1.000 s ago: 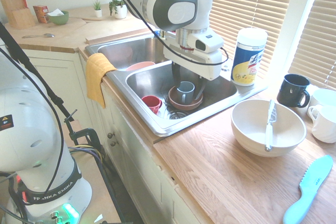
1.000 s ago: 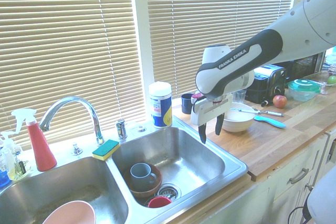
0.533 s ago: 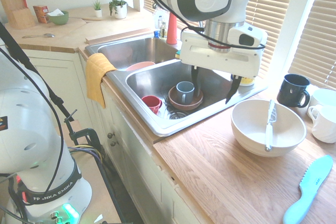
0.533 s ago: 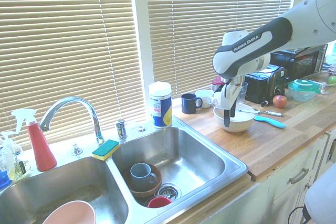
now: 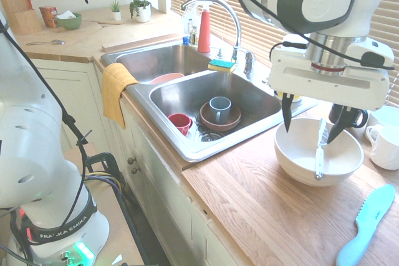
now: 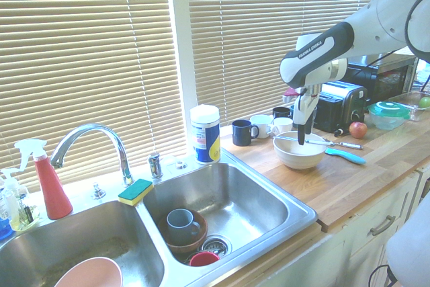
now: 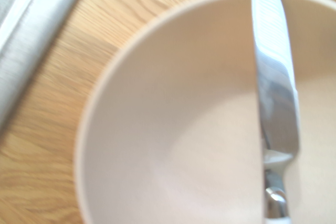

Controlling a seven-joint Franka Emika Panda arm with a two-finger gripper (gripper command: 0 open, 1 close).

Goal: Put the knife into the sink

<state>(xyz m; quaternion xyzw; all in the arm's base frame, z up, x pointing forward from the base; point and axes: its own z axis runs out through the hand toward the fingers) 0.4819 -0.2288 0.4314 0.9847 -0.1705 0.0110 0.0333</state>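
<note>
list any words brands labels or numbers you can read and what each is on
"FRANKA EMIKA": on the robot arm's base, and again on its upper arm
Too small to read: the label on the wipes tub; the mark on the teal knife

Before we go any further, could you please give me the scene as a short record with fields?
knife: lies across the white bowl, not gripped
white bowl: on the wooden counter, beside the sink
claw: open, above the white bowl
sink: holds a blue-grey mug in a brown bowl, plus a red cup
teal knife: flat on the counter
task status: knife not yet in the sink
</note>
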